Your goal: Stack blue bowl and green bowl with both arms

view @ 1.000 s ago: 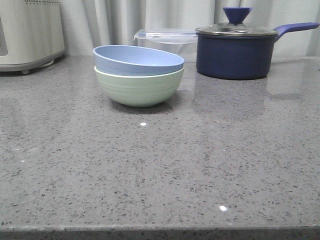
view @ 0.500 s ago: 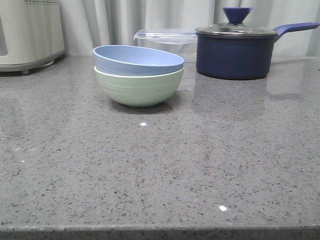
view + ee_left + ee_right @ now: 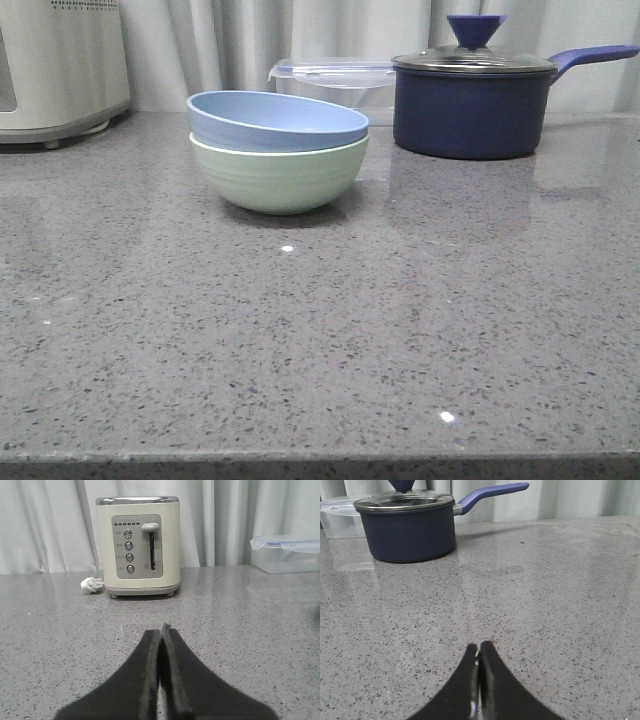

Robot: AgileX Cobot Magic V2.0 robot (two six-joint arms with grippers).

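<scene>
The blue bowl (image 3: 277,120) sits nested inside the green bowl (image 3: 278,178), slightly tilted, at the back left-centre of the grey stone counter in the front view. Neither arm shows in the front view. My left gripper (image 3: 160,628) is shut and empty, low over the counter, facing a cream toaster. My right gripper (image 3: 479,646) is shut and empty, low over the counter, facing the navy saucepan. Neither bowl shows in either wrist view.
A navy lidded saucepan (image 3: 470,105) with a long handle stands at the back right, also in the right wrist view (image 3: 407,532). A clear lidded box (image 3: 335,80) stands behind the bowls. A cream toaster (image 3: 138,545) with a white plug (image 3: 91,585) stands at the back left.
</scene>
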